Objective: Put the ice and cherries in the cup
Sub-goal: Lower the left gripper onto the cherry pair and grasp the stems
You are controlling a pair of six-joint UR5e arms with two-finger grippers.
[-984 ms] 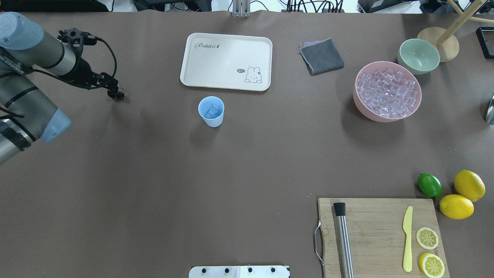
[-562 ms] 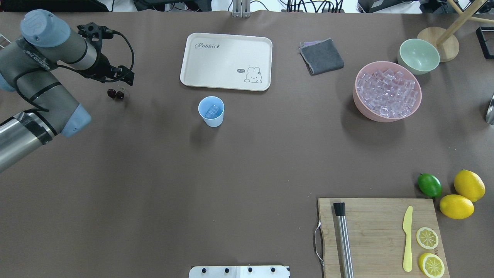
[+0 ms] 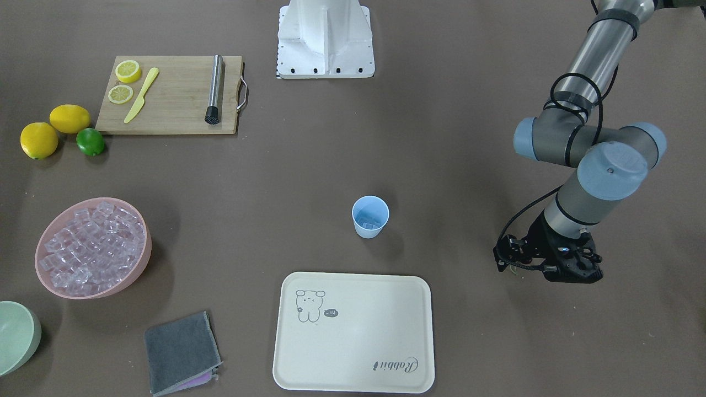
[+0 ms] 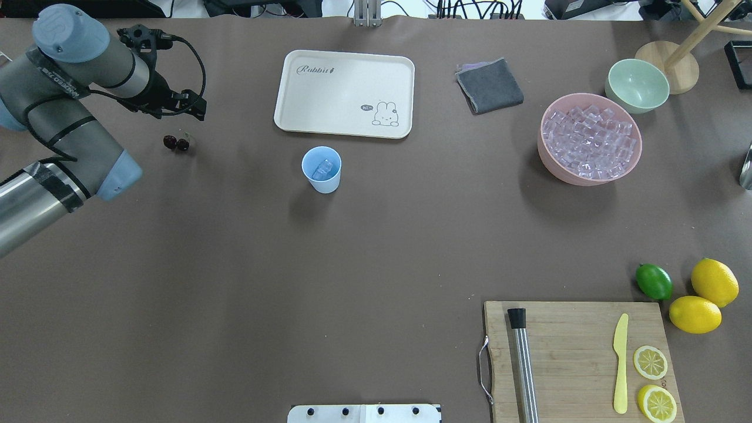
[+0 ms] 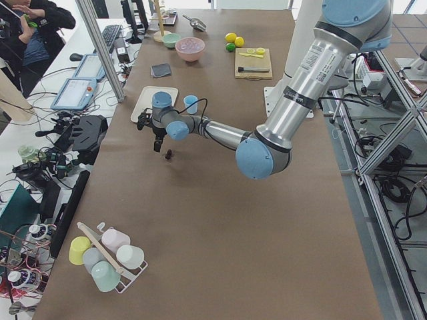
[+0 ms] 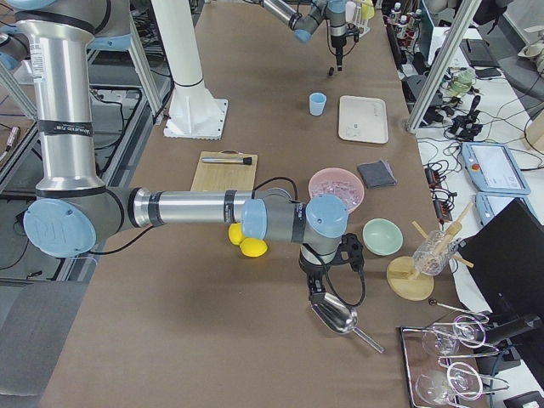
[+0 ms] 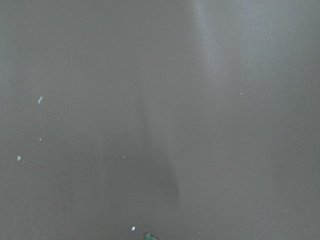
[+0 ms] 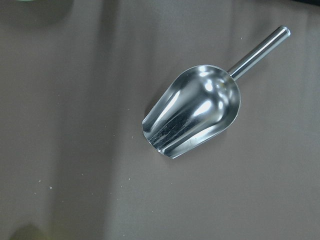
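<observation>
The light blue cup (image 4: 321,177) stands upright mid-table, in front of the tray, with a few clear ice cubes (image 4: 322,170) in it; it also shows in the front view (image 3: 370,223). More ice (image 4: 589,141) fills the pink bowl (image 4: 547,160). The two dark cherries (image 4: 176,143) lie on the table at the far left, also seen in the left side view (image 5: 168,155). My left gripper (image 4: 195,111) hovers just beyond them, not touching; I cannot tell if it is open. My right gripper (image 6: 315,289) hangs over a metal scoop (image 8: 195,117); I cannot tell its state.
A cream tray (image 4: 344,93) lies behind the cup. A grey cloth (image 4: 489,86), a pale green bowl (image 4: 637,86) and a wooden stand (image 4: 668,66) are at the back right. A cutting board (image 4: 578,358) with knife, muddler and lemon slices, a lime (image 4: 654,281) and lemons (image 4: 714,282) are at the front right.
My left arm moved back a little. Its gripper moved from over the cherries to a spot beyond and to their right. The cherries stayed on the table.
</observation>
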